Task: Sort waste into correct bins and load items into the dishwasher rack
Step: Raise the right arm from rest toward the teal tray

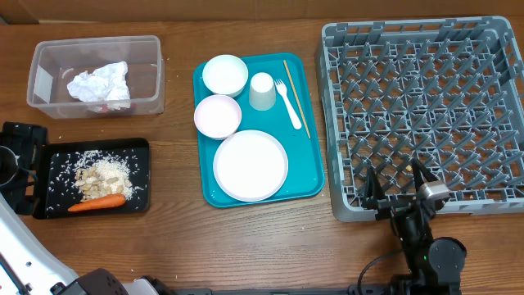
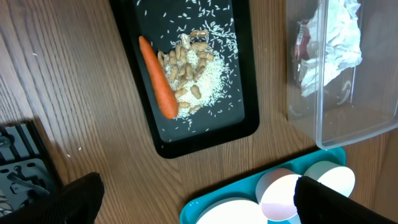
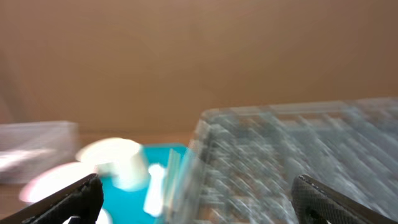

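A brown wood-grain tabletop (image 1: 246, 246) is seen, its grain running from left to right; beyond its far edge a plain brown wall (image 3: 199, 56) is shown, blurred, in the right wrist view. At the far left corner a clear tub (image 1: 97, 41) is set; in it a crumpled napkin (image 1: 100, 82) is lying, with a red wrapper (image 2: 303, 37) partly hidden under it. Nearer, by the left edge, a black tray (image 1: 57, 160) is placed; a heap of nuts and rice (image 1: 100, 176) is piled in it, and a carrot (image 1: 97, 202) is laid just beside the heap on its near side; a few white grains (image 2: 34, 55) are scattered on the bare wood beside that tray.

In the middle of the tabletop a teal tray (image 1: 309, 164) is set; on it a bowl (image 1: 225, 74) is placed at the far left corner, a second bowl (image 1: 218, 115) just nearer, and a plate (image 1: 250, 165) at the near end; a cup (image 1: 262, 91), a fork (image 1: 288, 104) and a thin wooden stick (image 1: 296, 97) are ranged along its right side. The right end of the tabletop is taken up by the rack (image 1: 426, 106).

The left gripper (image 2: 199, 202) is held above the tabletop, spread wide, with nothing between its fingers; the right gripper (image 1: 399, 182) is held over the rack's near edge, likewise spread wide and gripping nothing.
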`<action>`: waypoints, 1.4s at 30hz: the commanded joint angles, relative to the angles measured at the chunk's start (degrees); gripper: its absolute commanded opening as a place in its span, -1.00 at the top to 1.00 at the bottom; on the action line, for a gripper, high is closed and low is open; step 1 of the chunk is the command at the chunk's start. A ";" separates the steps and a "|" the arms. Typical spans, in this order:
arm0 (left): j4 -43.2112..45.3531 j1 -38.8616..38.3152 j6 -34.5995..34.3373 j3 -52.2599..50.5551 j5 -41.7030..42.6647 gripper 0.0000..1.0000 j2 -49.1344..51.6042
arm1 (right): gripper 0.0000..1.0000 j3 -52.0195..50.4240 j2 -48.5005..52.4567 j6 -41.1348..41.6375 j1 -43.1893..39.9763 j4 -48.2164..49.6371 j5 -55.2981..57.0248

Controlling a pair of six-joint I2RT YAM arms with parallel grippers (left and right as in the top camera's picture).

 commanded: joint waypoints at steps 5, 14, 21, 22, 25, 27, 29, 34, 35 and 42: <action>-0.11 -0.11 -0.74 -0.28 -1.14 -1.00 0.09 | -1.00 -0.59 -0.48 0.24 0.22 12.02 -51.01; -0.11 -0.11 -0.74 -0.28 -1.14 -1.00 0.09 | -1.00 -0.59 -0.46 0.26 0.22 9.35 -37.20; -0.11 -0.11 -0.74 -0.28 -1.16 -0.99 0.09 | -1.00 -0.59 -0.46 16.81 0.22 10.49 -27.15; -0.13 -0.11 -0.74 -0.28 -1.14 -1.00 0.09 | -1.00 -0.57 -0.46 17.73 0.22 12.39 -27.10; -0.11 -0.11 -0.74 -0.28 -1.16 -1.00 0.09 | -1.00 -0.26 -0.46 23.58 0.22 16.83 -21.88; -0.11 -0.11 -0.74 -0.31 -1.14 -1.00 0.09 | -1.00 0.66 -0.46 24.22 0.22 16.28 -19.30; -0.13 -0.11 -0.74 -0.31 -1.14 -1.00 0.09 | -1.00 2.84 -0.42 24.24 0.22 15.96 -18.25; -0.13 -0.11 -0.74 -0.31 -1.14 -1.00 0.09 | -1.00 3.91 -0.42 24.24 0.44 26.62 -25.77; -0.11 -0.11 -0.74 -0.28 -1.14 -0.99 0.09 | -1.00 3.91 -0.42 24.24 0.44 26.73 -25.27; -0.11 -0.11 -0.74 -0.28 -1.14 -1.00 0.09 | -1.00 8.09 0.28 25.51 0.42 21.40 -15.69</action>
